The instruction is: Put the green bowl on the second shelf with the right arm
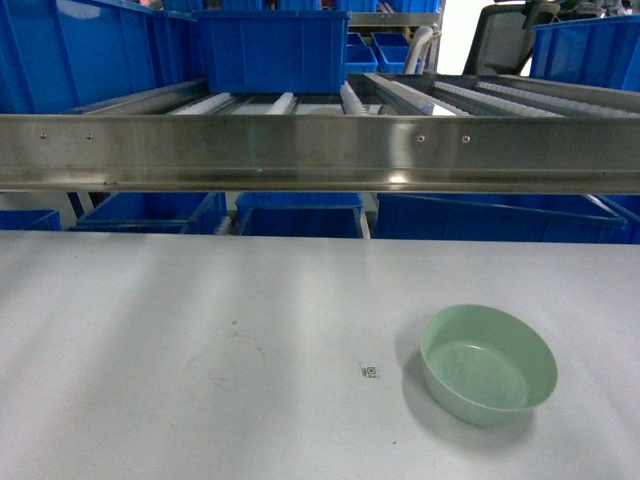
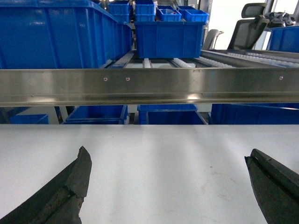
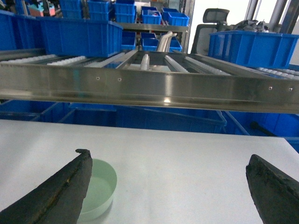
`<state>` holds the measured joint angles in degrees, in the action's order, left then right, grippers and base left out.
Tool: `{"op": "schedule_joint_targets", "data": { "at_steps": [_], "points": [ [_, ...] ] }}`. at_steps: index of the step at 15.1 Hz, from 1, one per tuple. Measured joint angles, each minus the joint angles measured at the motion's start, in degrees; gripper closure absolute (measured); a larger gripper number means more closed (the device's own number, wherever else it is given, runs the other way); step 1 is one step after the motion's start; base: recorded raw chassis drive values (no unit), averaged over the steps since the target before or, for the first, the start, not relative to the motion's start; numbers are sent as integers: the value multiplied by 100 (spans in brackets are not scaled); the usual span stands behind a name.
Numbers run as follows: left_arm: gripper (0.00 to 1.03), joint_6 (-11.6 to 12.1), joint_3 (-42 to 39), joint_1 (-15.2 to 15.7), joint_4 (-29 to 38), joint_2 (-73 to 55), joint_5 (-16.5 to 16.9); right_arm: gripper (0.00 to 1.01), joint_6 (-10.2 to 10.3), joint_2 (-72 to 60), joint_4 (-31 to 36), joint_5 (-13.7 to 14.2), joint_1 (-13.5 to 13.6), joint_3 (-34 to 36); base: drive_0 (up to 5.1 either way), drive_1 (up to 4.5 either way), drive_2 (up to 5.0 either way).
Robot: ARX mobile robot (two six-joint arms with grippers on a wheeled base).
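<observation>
Head view: green bowl point(image 1: 488, 363) sat upright on the white table point(image 1: 200, 330), near right, well short of the steel shelf rail point(image 1: 320, 150). Right gripper point(image 3: 168, 186) spread wide, bowl by its left finger point(image 3: 60, 191). Left gripper point(image 2: 170, 186) likewise apart, holding nothing.

Flat pale grey worktop point(image 1: 150, 330), faint ring stain point(image 1: 232, 362) left of centre, small black-and-white printed code marker point(image 1: 370, 372) near the middle. Brushed stainless-steel shelf rail point(image 1: 320, 150) spans the far edge, roller tracks point(image 1: 285, 102) behind it. Large blue plastic bin point(image 1: 270, 50) sits on the rollers; more blue bins point(image 1: 300, 215) below. Black office chair point(image 1: 505, 35) at back right.
</observation>
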<state>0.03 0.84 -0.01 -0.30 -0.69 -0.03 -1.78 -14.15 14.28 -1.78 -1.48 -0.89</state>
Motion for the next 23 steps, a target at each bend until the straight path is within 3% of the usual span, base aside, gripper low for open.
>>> {"op": "schedule_joint_targets", "data": {
  "at_steps": [3,5,7,11,15,19,23],
  "points": [
    [5,0,0,0,4,0,-2,3,-254,-2514,1766,9,223,-555,0,0,0],
    [5,0,0,0,2,0,0,3,-376,-3748,2317,46,306,-1058,0,0,0],
    [5,0,0,0,4,0,0,3,-688,-5045,2339,-17,378,-1609,0,0,0],
    [5,0,0,0,2,0,0,3,-1137,-6201,2090,-129,382,-2531,0,0,0],
    [5,0,0,0,2,0,0,3,-1445,-7257,1067,-164,570,-3622,0,0,0],
    [5,0,0,0,2,0,0,3,-1589,-8000,-197,-367,601,-4688,0,0,0],
    [5,0,0,0,2,0,0,3,-1631,-8277,-710,-466,680,-4920,0,0,0]
  ]
}}
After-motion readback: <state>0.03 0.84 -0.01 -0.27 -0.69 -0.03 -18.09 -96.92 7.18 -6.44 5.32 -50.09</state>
